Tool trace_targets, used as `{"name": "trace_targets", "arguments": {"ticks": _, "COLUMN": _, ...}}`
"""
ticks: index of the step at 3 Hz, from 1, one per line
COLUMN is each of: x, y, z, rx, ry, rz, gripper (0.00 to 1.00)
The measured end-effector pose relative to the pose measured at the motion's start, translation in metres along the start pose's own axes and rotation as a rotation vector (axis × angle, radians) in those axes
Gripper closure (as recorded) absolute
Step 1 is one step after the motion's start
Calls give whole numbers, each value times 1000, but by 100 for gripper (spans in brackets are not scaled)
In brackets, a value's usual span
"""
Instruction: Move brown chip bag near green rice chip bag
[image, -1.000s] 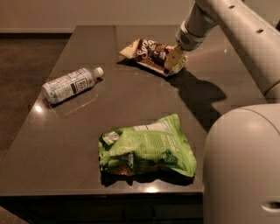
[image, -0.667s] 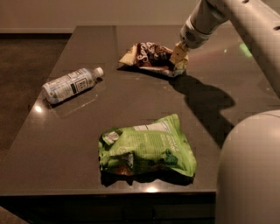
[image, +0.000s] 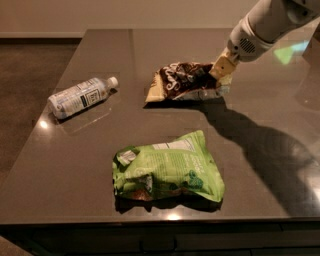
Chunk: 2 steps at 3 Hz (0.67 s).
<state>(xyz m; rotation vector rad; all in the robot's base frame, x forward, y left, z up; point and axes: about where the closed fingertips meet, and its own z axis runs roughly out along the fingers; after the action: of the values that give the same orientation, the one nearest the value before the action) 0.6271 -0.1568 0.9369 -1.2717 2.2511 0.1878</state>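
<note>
— Where is the hand?

— The robot's tan two-finger hand (image: 220, 80) is at the far right of the dark grey glossy tabletop (image: 75, 160), at the end of a white arm (image: 260, 25) that comes down from the upper right corner. Its fingers are pinching the right end of the glossy dark brown chip bag with cream-tan ends and white cursive lettering (image: 177, 80).

— Is that bag off the surface?

— Its left cream end rests on the tabletop. The right end is crumpled up at the hand (whether it is lifted clear there, I cannot tell).

— And the other bag?

— The bright lime-green, wrinkled green rice chip bag with a white label patch (image: 167, 167) lies flat near the front edge. It is well apart from the brown chip bag, with bare tabletop between the two.

— Anything else up there?

— A clear plastic water bottle with a white cap and a pale label (image: 80, 96) lies on its side at the left, cap pointing toward the brown chip bag but not touching it. The arm's dark shadow (image: 260, 145) falls across the right side of the tabletop, beside the green rice chip bag.
</note>
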Motion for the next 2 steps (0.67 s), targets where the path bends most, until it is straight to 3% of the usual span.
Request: {"name": "trace_targets", "arguments": {"ticks": 2, "x": 36, "y": 72, "z": -47, "rx": -107, "ry": -30, "rz": -4, "gripper": 100}}
